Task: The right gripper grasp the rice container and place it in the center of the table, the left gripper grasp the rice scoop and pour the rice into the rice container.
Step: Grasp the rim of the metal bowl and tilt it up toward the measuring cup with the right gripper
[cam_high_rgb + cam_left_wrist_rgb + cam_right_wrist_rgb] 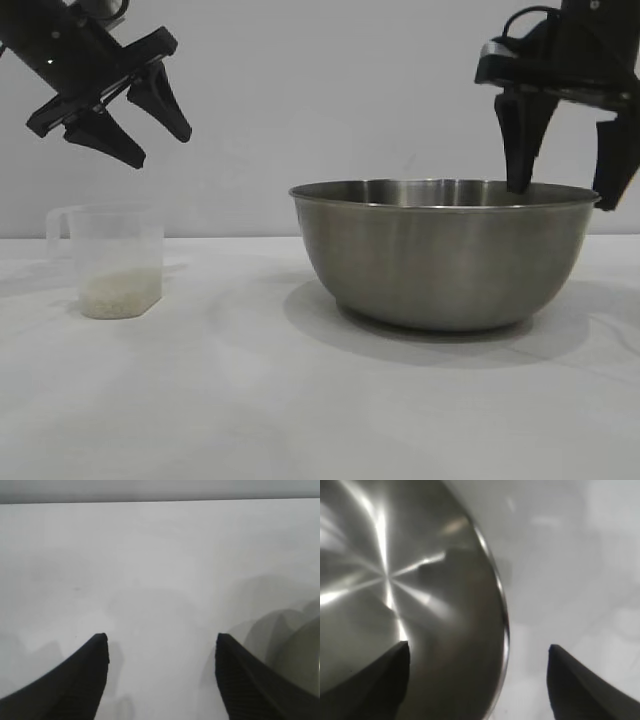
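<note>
The right gripper (565,170) straddles the bowl's (440,255) rim at the table's (300,400) right, fingers apart; a shallow bite could let it slip, while the left gripper (140,125) hangs open above the scoop (112,260).

So we've got a plain white table (250,420) here. Sitting right on it are the big steel rice container (440,260) on the right and the little translucent rice scoop (110,260) way off left, with rice (120,295) in its bottom.
</note>
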Robot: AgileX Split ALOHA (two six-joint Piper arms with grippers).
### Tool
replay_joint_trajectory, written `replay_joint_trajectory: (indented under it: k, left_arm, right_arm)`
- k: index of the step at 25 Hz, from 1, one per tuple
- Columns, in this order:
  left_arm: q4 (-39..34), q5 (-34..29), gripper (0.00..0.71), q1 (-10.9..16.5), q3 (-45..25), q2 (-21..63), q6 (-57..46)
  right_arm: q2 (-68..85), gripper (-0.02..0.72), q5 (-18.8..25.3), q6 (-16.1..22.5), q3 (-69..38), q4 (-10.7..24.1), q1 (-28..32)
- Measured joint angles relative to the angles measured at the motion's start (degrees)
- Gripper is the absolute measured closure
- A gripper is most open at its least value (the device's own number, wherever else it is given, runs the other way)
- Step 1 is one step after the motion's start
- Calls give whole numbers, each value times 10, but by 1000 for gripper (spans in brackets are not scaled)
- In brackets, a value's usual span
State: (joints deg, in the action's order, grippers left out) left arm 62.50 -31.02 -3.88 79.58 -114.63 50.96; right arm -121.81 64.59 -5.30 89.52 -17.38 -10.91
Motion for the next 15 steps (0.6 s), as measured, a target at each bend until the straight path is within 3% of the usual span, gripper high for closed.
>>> replay_joint_trajectory:
  k: [4,6,10,15]
  left_arm:
    - [0,0,270,0,0,0,0]
    - [0,0,270,0,0,0,0]
    - [0,0,270,0,0,0,0]
    - [0,0,270,0,0,0,0]
  right_arm:
    - [-8,703,-15,-14,2,-14,0]
    - [-12,703,-10,-46,9,-45,0]
    - [-12,703,-5,-61,27,-104,-2]
    - [-12,703,7,-61,31,-108,-16]
